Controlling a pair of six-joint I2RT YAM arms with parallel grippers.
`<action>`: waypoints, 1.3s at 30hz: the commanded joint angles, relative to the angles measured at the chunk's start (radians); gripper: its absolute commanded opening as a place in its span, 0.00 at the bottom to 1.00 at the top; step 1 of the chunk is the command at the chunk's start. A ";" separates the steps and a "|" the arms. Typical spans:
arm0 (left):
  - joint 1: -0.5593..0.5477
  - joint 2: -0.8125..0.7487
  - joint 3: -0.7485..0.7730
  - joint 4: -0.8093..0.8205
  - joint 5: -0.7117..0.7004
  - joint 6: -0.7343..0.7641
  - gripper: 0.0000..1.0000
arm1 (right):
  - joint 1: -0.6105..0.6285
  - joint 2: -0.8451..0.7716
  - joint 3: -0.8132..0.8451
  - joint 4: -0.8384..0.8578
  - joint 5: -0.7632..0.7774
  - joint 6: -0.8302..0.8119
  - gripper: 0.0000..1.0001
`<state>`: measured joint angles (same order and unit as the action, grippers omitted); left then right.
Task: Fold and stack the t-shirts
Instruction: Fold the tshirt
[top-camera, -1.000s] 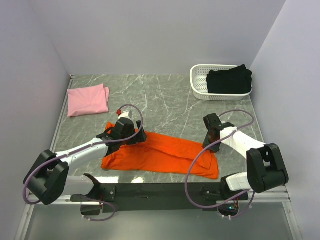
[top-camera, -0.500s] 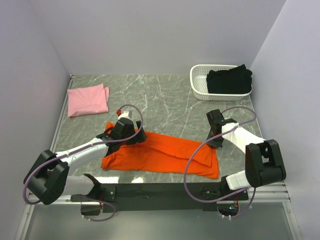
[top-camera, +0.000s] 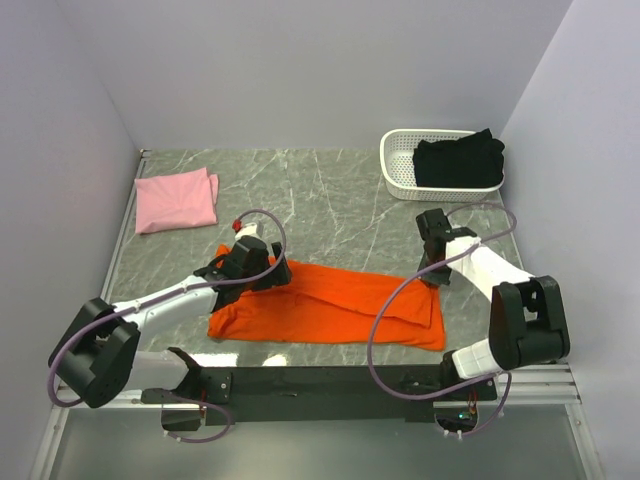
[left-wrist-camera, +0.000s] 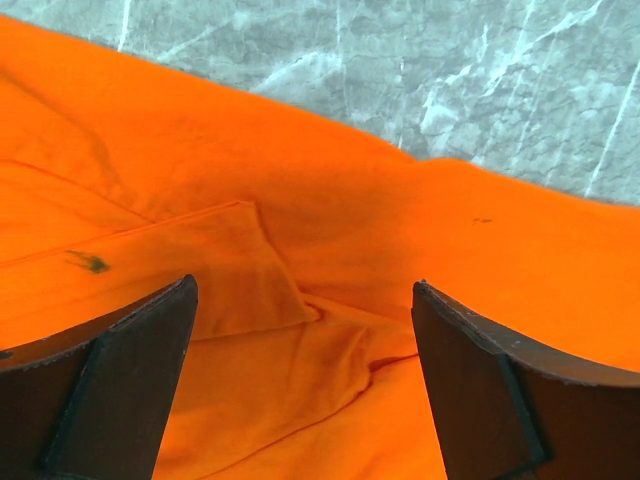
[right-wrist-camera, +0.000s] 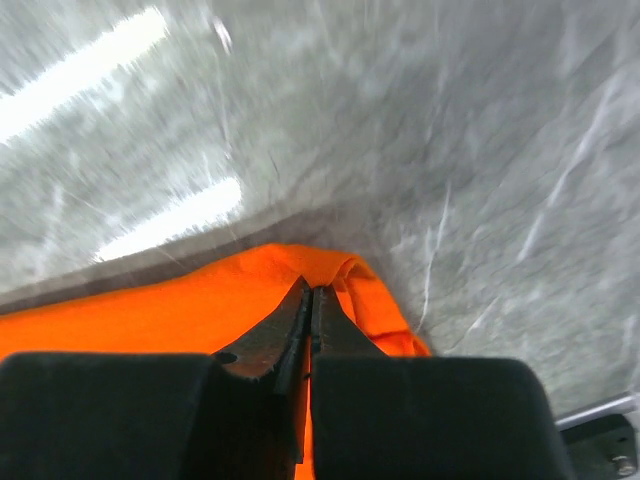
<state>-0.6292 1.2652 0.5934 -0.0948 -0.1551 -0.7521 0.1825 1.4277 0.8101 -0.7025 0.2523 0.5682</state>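
Observation:
The bright orange t-shirt (top-camera: 330, 305) lies spread along the near part of the table. My left gripper (top-camera: 274, 273) hovers open over its upper left part; in the left wrist view both fingers straddle wrinkled orange cloth (left-wrist-camera: 330, 250), the left gripper (left-wrist-camera: 304, 284) holding nothing. My right gripper (top-camera: 437, 282) is at the shirt's upper right corner. The right wrist view shows the right gripper (right-wrist-camera: 312, 288) shut on a pinched fold of the orange cloth (right-wrist-camera: 200, 300). The pale pink t-shirt (top-camera: 177, 200) lies folded at the far left. The black t-shirt (top-camera: 458, 160) sits in the basket.
A white slotted basket (top-camera: 398, 170) stands at the far right corner. Grey walls close in the marble table (top-camera: 330, 200) on three sides. A black rail (top-camera: 320, 380) with the arm bases runs along the near edge.
My right gripper has closed on the orange shirt's right corner and shifted slightly back and right, drawing the cloth a little that way. The left arm has hardly moved.

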 joint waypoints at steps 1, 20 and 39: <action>-0.003 0.013 0.016 0.012 -0.027 0.013 0.94 | -0.012 0.026 0.083 -0.043 0.084 -0.042 0.00; 0.005 0.263 0.111 0.087 -0.156 0.065 0.97 | -0.106 0.270 0.267 0.021 0.068 -0.114 0.00; 0.125 0.608 0.683 0.060 -0.186 0.345 0.97 | -0.140 0.151 0.328 0.051 -0.044 -0.159 0.46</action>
<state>-0.5072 1.8954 1.2026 -0.0029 -0.3202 -0.4728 0.0471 1.7061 1.1435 -0.6727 0.1936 0.4225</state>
